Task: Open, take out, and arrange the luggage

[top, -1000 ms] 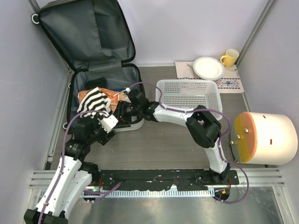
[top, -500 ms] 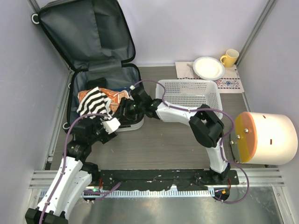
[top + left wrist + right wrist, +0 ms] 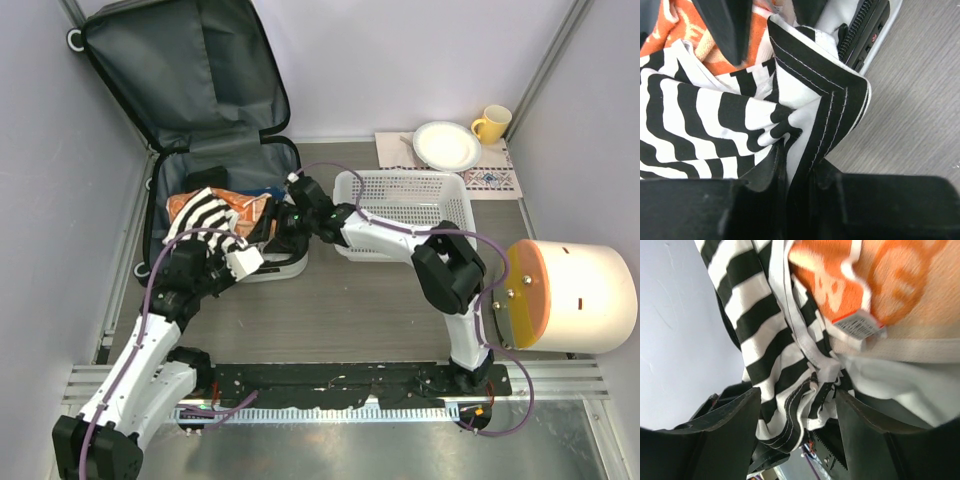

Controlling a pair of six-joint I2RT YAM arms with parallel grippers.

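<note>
The left claw (image 3: pixel 790 172) has just clamped on the striped cloth (image 3: pixel 715 115) at the near rim of the open suitcase (image 3: pixel 180 70) at the table's far left, while beyond it the right claw (image 3: pixel 796 417) has spread apart over the same cloth inside.

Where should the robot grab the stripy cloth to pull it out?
Probably the stitched corner fold of the striped cloth, from the table side: it pokes up over the luggage rim, thin enough to pinch. The left claw grips there.

One luggage case (image 3: pixel 180 70), one white basket (image 3: pixel 405 190), one plate (image 3: pixel 446 146), one yellow mug (image 3: pixel 490 124), and several fabrics showing (among them one striped top (image 3: pixel 200 218), one orange cloth (image 3: pixel 240 205)).
</note>
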